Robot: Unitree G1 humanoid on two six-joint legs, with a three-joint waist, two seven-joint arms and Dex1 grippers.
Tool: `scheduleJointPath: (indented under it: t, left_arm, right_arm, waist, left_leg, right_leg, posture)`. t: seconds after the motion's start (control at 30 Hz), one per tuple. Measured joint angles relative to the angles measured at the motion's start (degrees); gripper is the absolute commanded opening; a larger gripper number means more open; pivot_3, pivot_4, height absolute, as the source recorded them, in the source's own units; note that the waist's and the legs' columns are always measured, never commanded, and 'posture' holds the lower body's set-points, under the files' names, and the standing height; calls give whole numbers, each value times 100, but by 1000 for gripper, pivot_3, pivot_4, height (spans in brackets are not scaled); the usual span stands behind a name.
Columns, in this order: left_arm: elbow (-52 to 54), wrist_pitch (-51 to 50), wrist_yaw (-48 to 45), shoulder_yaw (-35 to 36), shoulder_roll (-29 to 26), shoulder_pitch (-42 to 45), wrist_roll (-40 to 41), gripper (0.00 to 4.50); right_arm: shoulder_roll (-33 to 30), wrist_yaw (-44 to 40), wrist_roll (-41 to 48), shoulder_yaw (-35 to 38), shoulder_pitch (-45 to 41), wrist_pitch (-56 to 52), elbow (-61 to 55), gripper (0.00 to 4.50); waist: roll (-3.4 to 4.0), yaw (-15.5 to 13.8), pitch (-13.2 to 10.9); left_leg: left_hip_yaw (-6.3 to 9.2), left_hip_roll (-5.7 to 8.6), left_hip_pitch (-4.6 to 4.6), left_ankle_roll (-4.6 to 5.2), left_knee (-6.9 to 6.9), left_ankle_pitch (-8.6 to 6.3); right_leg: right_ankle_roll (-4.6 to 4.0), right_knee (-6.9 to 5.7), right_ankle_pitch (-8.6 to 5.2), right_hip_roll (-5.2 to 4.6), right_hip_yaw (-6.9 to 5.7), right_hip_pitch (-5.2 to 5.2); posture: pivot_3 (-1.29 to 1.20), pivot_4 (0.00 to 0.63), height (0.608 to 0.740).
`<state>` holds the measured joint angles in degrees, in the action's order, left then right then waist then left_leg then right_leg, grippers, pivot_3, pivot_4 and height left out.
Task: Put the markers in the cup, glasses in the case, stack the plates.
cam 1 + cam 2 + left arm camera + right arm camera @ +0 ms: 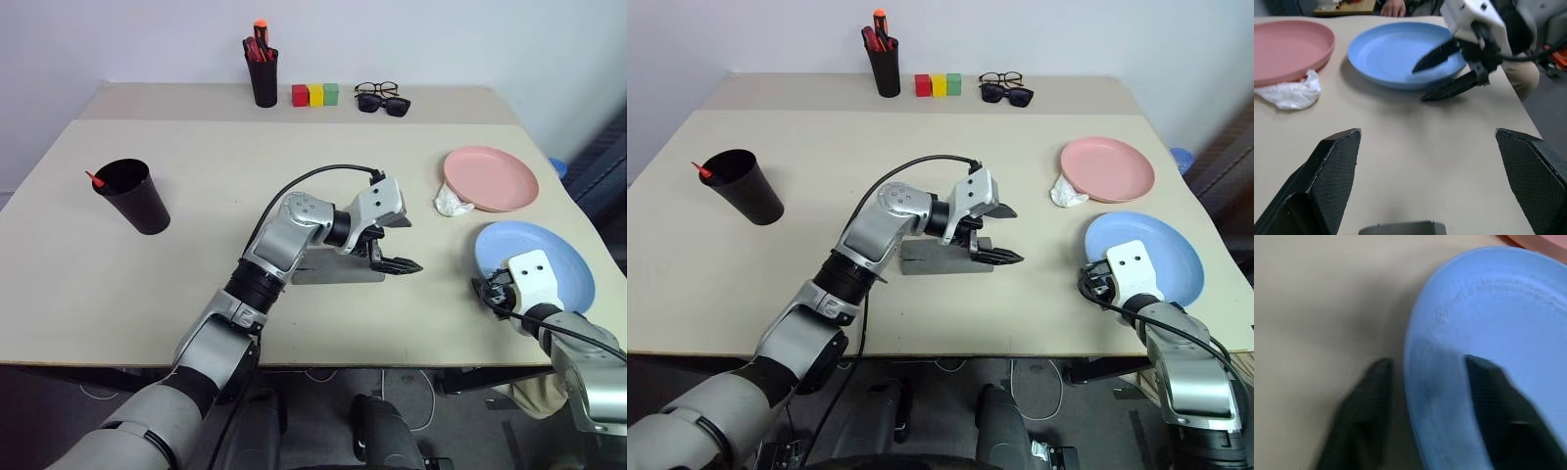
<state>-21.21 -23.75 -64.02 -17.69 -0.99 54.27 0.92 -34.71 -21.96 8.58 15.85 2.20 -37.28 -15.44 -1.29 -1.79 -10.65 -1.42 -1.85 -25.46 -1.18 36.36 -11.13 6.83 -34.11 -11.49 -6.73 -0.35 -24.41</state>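
Now your right gripper (1440, 396) straddles the light blue plate's (1156, 250) near-left rim by the table's (823, 294) right edge, fingers closing; pinch squarely before lifting. Your left gripper (994, 235) hangs wide open mid-table.

Colours across the beige desk (245, 186)

Salmon-pink plate (491, 177) near the right edge, light-blue plate (549, 257) nearer the front right corner, white crumpled tissue (452, 202) beside the pink one. Black cup (135, 196) by the left edge with a red marker (95, 179). Grey case (933, 257). At the back edge: black pen pot (264, 76), red, yellow and green blocks (315, 94), black-framed eyewear (381, 98).
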Motion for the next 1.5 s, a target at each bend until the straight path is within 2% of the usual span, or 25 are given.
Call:
scheduleJointPath:
  t: [0.03,0.07,0.47,0.7,0.93,1.13,1.27,1.4,1.5]
  left_arm:
    - [15,-31,33,-13,-2,0,33,4500]
    - [16,-65,56,-14,-21,0,54,4500]
    - [215,-107,256,-156,-225,-114,111,4500]
    - [572,-397,564,-163,-116,-346,303,4500]
    - [1210,-761,895,-194,-242,-772,358,4500]
    - [1788,-1158,1245,-160,-497,-1033,398,4500]
    - [2221,-1481,1510,-84,-770,-1256,477,4500]
    - [2484,-1736,1716,44,-974,-1418,554,4500]
    - [2642,-1856,1881,118,-1059,-1449,604,4500]
  right_arm:
    - [0,2,-2,-1,-5,2,19,194]
    - [-7,15,-20,2,-31,27,7,87]
    - [-85,317,-296,39,-223,25,35,87]
    - [-753,257,-462,72,-1510,348,656,87]
    - [-948,-441,-923,-1045,-3686,1899,3560,87]
    - [-607,-586,-1458,-1719,-5581,3617,6547,87]
    - [-211,-507,-1718,-1902,-6309,4313,8023,1459]
    - [20,-309,-1847,-1927,-6568,4673,8620,3468]
    - [84,-290,-1719,-1755,-6638,4775,8723,3468]
  waist:
    - [0,-5,0]
    - [0,-11,0]
    - [3,-34,1]
    - [13,2,-2]
    - [26,184,-6]
    - [34,293,-8]
    - [38,299,-10]
    - [40,272,-10]
    - [40,262,-11]
  left_leg:
    - [0,0,0,0,0,0]
    - [0,0,1,0,0,0]
    - [0,1,-2,0,6,0]
    - [1,0,0,1,0,0]
    - [0,2,5,2,-3,1]
    - [1,2,10,1,-20,3]
    - [2,2,11,1,-19,3]
    - [2,3,8,-3,-16,5]
    - [2,3,8,-4,-16,5]
  right_leg:
    - [0,0,0,0,0,0]
    - [0,0,0,0,0,1]
    - [0,0,0,0,1,2]
    - [1,-2,0,2,1,0]
    - [4,-5,1,3,4,2]
    - [25,-5,8,5,4,1]
    - [28,-8,9,6,4,1]
    - [28,-9,9,6,5,1]
    - [29,-9,9,6,5,1]
  posture:
    - [0,150,740]
    - [0,150,740]
    - [0,150,740]
    - [0,150,740]
    - [0,150,740]
    - [0,150,740]
    - [0,150,740]
    - [0,150,740]
    - [0,150,740]
